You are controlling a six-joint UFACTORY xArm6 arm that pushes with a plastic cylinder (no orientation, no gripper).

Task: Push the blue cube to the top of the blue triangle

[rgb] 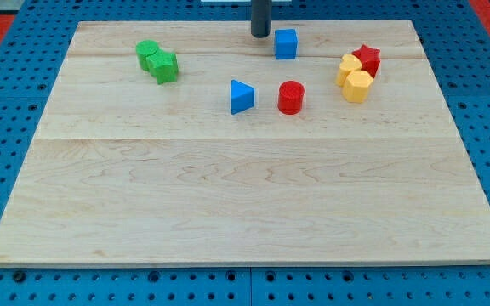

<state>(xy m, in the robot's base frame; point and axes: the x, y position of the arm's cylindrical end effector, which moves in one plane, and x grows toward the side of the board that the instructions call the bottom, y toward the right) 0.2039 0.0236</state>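
The blue cube (286, 43) sits near the view's top edge of the wooden board, a little right of centre. The blue triangle (242, 97) lies below and to the left of it, with a clear gap between them. My tip (260, 34) rests on the board just left of the blue cube, close to it but apart, at about the cube's height in the view. The rod rises out of the view's top.
A red cylinder (290, 98) stands right of the blue triangle. Two green blocks (157, 61) touch each other at upper left. A red star (367, 59) and two yellow blocks (354, 78) cluster at upper right. The board (245, 195) ends near the tip.
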